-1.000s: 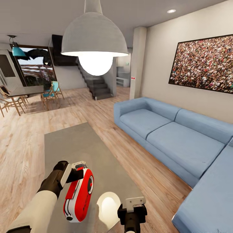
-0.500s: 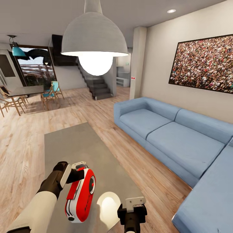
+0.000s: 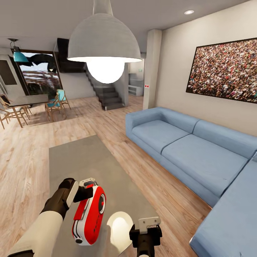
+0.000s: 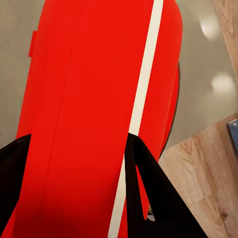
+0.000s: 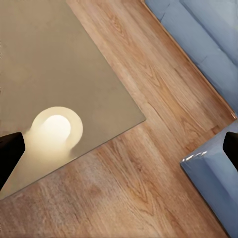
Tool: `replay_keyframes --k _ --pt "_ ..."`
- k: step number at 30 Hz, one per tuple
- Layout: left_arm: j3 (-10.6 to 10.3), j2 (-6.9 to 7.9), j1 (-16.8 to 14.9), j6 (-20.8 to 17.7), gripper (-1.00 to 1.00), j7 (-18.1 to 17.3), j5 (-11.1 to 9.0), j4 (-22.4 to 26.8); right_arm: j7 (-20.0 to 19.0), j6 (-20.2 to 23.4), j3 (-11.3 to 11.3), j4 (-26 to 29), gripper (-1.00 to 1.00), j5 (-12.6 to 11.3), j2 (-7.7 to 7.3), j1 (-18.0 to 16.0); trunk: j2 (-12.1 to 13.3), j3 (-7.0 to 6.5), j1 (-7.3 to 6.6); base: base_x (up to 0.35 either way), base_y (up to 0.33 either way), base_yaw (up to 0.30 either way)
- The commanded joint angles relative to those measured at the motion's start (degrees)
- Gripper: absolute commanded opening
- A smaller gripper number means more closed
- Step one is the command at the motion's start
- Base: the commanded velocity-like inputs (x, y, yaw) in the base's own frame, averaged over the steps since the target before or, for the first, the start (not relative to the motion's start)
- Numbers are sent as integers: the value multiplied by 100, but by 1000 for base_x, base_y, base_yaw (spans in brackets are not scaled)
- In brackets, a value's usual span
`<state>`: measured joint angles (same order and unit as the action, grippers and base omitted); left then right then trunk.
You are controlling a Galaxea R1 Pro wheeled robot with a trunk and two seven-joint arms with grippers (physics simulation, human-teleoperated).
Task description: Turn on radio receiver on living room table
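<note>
Radio receiver (image 3: pixel 88 215) held on end above the near part of the table (image 3: pixel 82 160), dial face toward the sofa (image 3: pixel 200 157). Left gripper (image 3: pixel 85 192) clamped on its upper end; in the left wrist view black fingers (image 4: pixel 148 193) sit against the red casing (image 4: pixel 89 114). Right gripper (image 3: pixel 148 228) spread apart, holding nothing, over the table's near corner. Lamp reflection (image 5: pixel 54 129) on the grey top.

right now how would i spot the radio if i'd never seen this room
Start at the long blue L-shaped sofa and look to the low grey glassy table before it. At its near end the left gripper grips a small red radio with white trim, the one bright red thing here.
</note>
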<state>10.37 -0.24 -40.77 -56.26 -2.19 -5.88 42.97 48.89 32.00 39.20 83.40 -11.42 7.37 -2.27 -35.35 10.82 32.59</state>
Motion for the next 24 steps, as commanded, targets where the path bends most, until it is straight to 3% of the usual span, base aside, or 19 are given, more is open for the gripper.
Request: replay_keyframes --k 1,4,5,9,14,16,18,22,24 --pt "0 -1 -1 0 -100 -1 -27 1 1 3 0 2 100 0 0 0 0 0 0 0 0 0" --pt "1 1 -1 -2 -100 -1 -28 1 18 -9 8 11 100 1 1 4 0 0 0 0 0 0" --pt "1 -2 -1 -7 -100 -7 -26 1 72 -2 234 6 100 6 -7 7 0 0 0 0 0 0" --pt "6 5 -1 -4 -100 -10 -28 1 83 -35 304 1 100 105 -8 2 0 0 0 0 0 0" --pt "3 16 -1 74 -100 -25 -29 1 79 -57 287 -7 100 818 -14 -1 0 0 0 0 0 0" --pt "38 55 -1 77 -100 -157 -51 1 48 -97 161 -7 100 1042 -14 -1 0 0 0 0 0 0" --pt "100 105 -1 84 -100 -489 -117 1 -11 -219 -141 -8 100 1068 -15 -1 0 0 0 0 0 0" --pt "152 364 -1 103 -100 -1356 -170 1 -447 -365 -622 -19 100 679 -18 -1 0 0 0 0 0 0" --pt "161 534 -1 163 -100 -1863 -163 -3 -947 -386 -846 -23 100 477 -32 -1 0 0 0 0 0 0"
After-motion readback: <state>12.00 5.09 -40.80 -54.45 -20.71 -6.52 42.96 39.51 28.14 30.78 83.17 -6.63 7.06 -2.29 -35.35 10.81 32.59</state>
